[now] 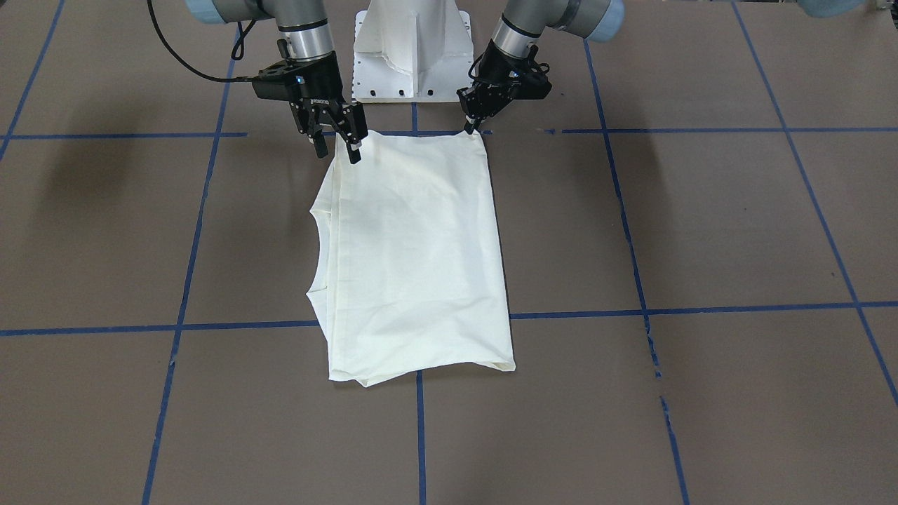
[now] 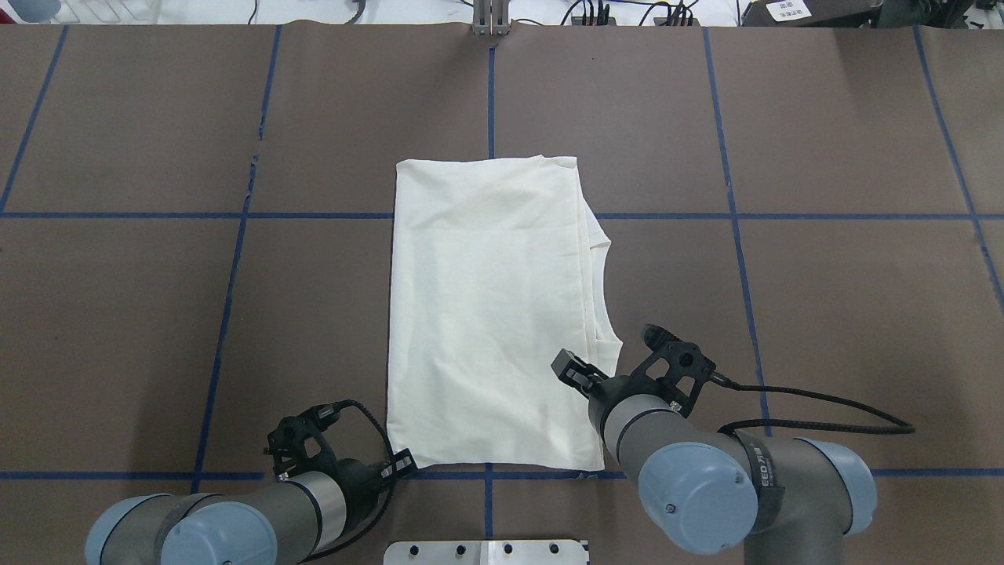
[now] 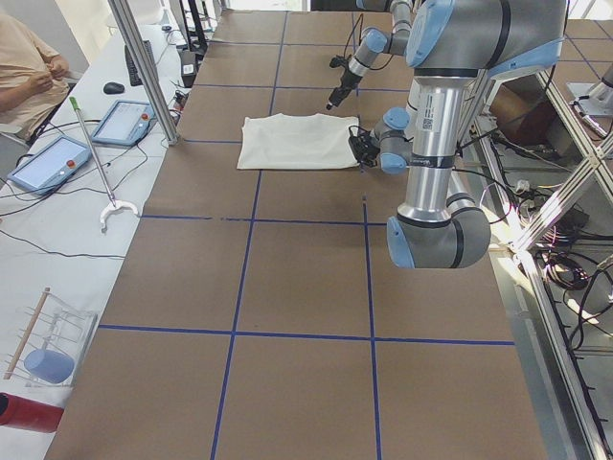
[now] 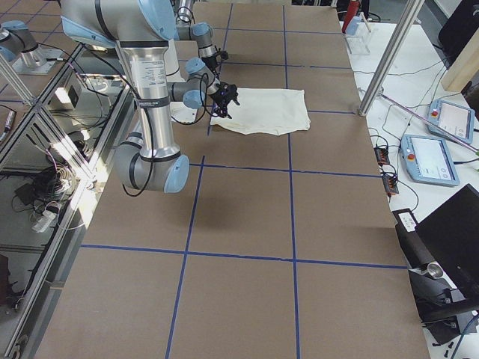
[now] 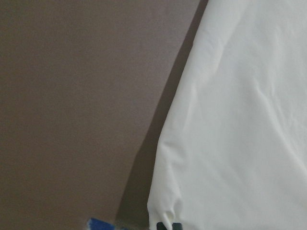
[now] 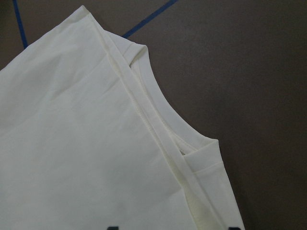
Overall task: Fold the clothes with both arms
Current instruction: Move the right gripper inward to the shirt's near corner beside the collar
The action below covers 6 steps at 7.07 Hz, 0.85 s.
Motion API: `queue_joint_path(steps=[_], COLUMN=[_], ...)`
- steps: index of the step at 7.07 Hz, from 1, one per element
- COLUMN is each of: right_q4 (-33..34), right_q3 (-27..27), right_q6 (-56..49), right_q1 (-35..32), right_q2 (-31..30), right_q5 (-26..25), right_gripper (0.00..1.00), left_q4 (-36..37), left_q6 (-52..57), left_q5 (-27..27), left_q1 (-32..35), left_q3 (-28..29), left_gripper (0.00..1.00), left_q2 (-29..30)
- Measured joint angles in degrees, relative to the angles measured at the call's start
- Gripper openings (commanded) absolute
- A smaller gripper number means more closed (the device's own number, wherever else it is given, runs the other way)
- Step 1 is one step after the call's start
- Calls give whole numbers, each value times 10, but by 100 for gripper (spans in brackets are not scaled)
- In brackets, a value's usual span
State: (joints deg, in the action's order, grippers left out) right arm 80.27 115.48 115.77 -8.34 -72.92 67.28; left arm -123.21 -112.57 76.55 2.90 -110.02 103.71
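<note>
The cream-white shirt (image 1: 414,259) lies folded into a long rectangle in the middle of the table, plain side up, with its neckline (image 6: 163,120) at one long edge. My left gripper (image 1: 471,128) is shut on the shirt's near corner, and the cloth (image 5: 240,120) puckers at its fingertips. My right gripper (image 1: 338,147) is open at the other near corner, on the neckline side. One of its fingers is over the cloth and the other is outside the edge. From above, the shirt (image 2: 486,314) spans between the left gripper (image 2: 401,461) and the right gripper (image 2: 576,375).
The white pedestal base (image 1: 412,52) stands just behind the shirt's near edge. Blue tape lines (image 2: 243,215) cross the brown table. A side bench holds tablets (image 3: 48,163), and a person (image 3: 24,67) sits beside it.
</note>
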Motion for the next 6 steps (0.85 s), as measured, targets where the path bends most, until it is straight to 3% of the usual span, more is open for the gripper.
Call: queue_joint_path(steps=[6], right_q4=[35], right_q3=[-33], right_q6=[4], right_q1=[39], right_q2=[2], right_q5=[-2], right_gripper=[80], left_q4=[0], left_q6=[0], left_q5=[0], left_q1=[0], left_q3=[0], left_gripper=[0], left_q2=[0])
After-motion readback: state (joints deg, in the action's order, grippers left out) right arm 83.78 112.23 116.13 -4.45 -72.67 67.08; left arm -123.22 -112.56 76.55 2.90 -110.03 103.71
